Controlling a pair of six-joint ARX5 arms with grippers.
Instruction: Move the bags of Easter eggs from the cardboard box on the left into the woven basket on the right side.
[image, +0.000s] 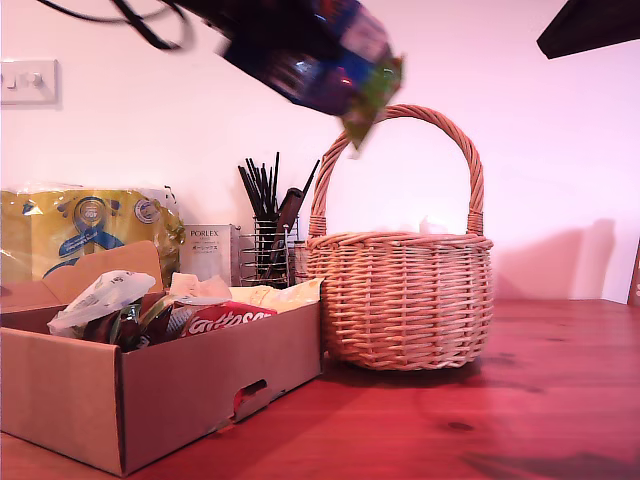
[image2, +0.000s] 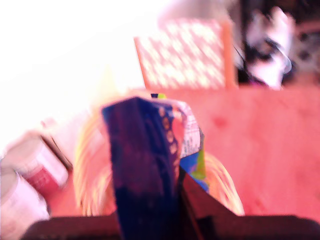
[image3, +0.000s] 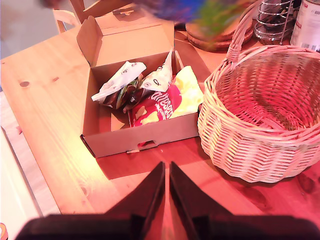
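Pale wall (image: 180, 110) with light switch (image: 28, 81) behind reddish wooden table (image: 480, 420).

access check: basket mouth open from above, handle arch the one obstruction.

the woven basket (image3: 260, 125) shows a bare interior; its arched handle (image: 400, 125) spans the opening, splitting entry into two sides. the cardboard box (image: 150, 395) stands just beside the basket, on the exterior view's left, its raised flap (image3: 89, 40) on the far side. wire utensil holder (image: 265, 250) stands behind the gap between them. the wooden surface (image: 520, 420) lies bare on the exterior view's right.
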